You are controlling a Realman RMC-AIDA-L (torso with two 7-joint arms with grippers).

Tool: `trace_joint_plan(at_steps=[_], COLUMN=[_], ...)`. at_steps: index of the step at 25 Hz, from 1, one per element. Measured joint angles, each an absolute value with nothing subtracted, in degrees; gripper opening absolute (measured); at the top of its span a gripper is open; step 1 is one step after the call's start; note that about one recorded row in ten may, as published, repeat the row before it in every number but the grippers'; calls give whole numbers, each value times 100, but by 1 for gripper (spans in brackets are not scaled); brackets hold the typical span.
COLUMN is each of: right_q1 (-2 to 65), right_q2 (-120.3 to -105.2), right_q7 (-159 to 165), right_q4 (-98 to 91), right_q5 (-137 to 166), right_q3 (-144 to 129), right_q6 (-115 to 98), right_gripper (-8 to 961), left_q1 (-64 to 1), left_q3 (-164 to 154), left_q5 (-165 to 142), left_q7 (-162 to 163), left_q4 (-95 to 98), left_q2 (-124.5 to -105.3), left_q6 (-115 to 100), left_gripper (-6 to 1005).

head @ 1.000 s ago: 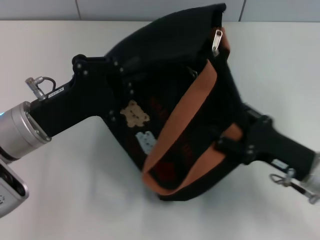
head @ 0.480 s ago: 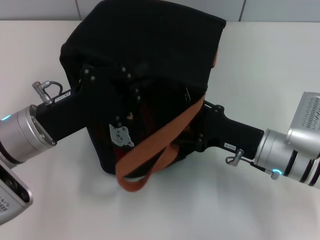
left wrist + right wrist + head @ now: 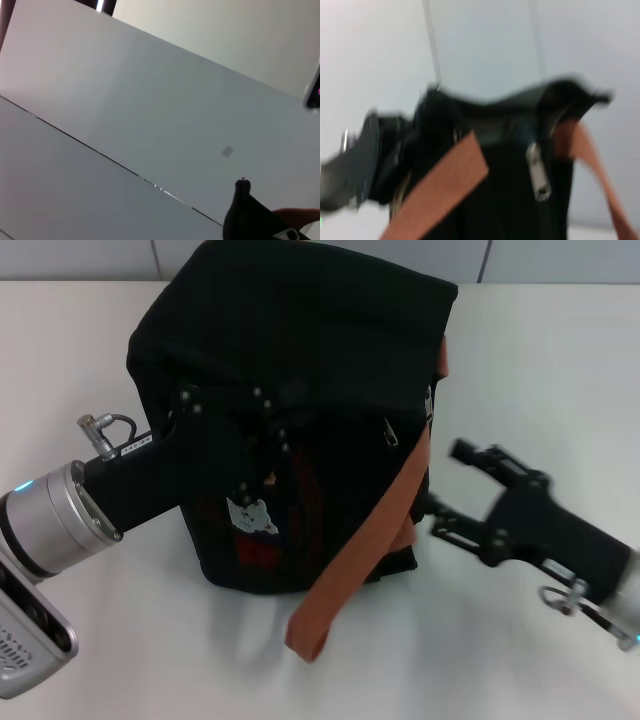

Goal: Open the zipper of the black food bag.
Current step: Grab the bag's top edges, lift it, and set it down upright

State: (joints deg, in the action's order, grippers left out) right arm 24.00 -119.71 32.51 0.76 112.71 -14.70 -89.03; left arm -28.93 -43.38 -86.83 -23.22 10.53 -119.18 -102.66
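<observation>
The black food bag (image 3: 300, 330) stands on the white table, with a white bear patch (image 3: 250, 512) and red lettering on its near side. One rust-orange handle (image 3: 365, 545) hangs loose down the front right. A small silver zipper pull (image 3: 429, 406) shows at the bag's right edge, and again as the zipper pull (image 3: 538, 173) in the right wrist view. My left gripper (image 3: 262, 445) presses against the bag's near face, its tip lost against the black fabric. Just right of the bag, my right gripper (image 3: 452, 490) is open and holds nothing.
The white table (image 3: 560, 360) runs to a grey tiled wall behind the bag. In the left wrist view, the wall and a black corner of the bag (image 3: 247, 217) appear.
The bag has gone from tilted to standing upright. My right gripper has drawn back to the right, out from under the handle, and now stands open. The handle has dropped lower.
</observation>
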Motion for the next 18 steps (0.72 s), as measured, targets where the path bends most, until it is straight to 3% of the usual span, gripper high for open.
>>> trace_joint_plan(at_steps=[7,18], right_q1=[1697,2083], right_q2=[-11985,-11994], right_q7=[2369,-488], right_q4=[314,1437], right_q5=[11257,11321], right_q3=[-250,-1], right_q6=[-9811,-9383], right_gripper=[824,822], left_q1=[-2902,-2861], left_q3=[-4333,-4332], left_q5=[-8684,-8658], left_q7=[-2329,-2344], left_q4=[1033,1002], left_q2=[-11918,-11918], left_q6=[-10204,-10238], left_gripper=[87,87])
